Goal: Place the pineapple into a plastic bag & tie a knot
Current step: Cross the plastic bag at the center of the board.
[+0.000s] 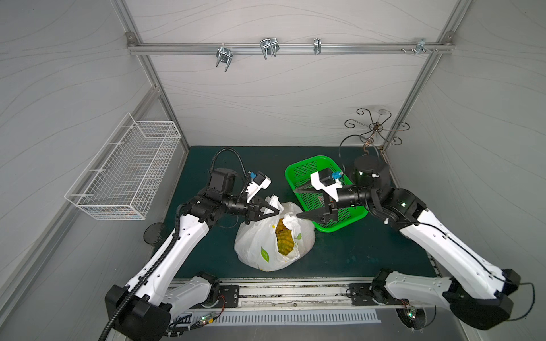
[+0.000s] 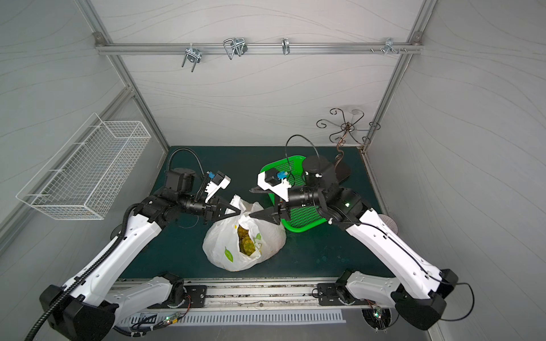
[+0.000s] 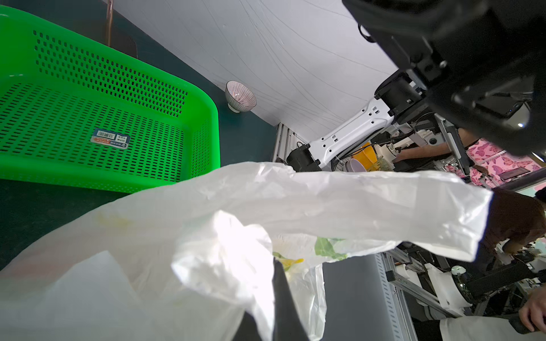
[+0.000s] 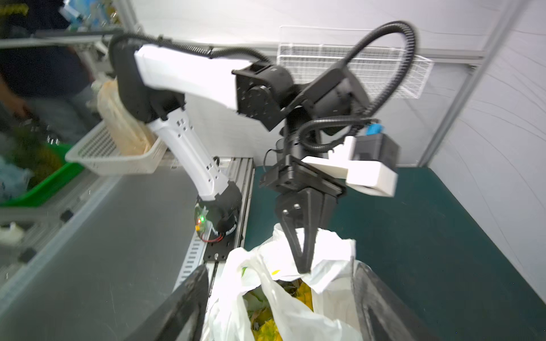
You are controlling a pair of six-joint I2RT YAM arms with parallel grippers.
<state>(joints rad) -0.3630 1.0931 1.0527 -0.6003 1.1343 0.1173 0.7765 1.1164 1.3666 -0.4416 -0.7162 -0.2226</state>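
Bag open, pineapple inside.
My left gripper pinches the plastic bag rim; my right gripper stands spread, the bag's loose rim just beyond its fingertips.

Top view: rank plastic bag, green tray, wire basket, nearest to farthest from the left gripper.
1. plastic bag: mid-mat, its handle pinched in the left gripper.
2. green tray: toward the robot's right, farther back on the mat.
3. wire basket: on the left wall, clearly farthest.
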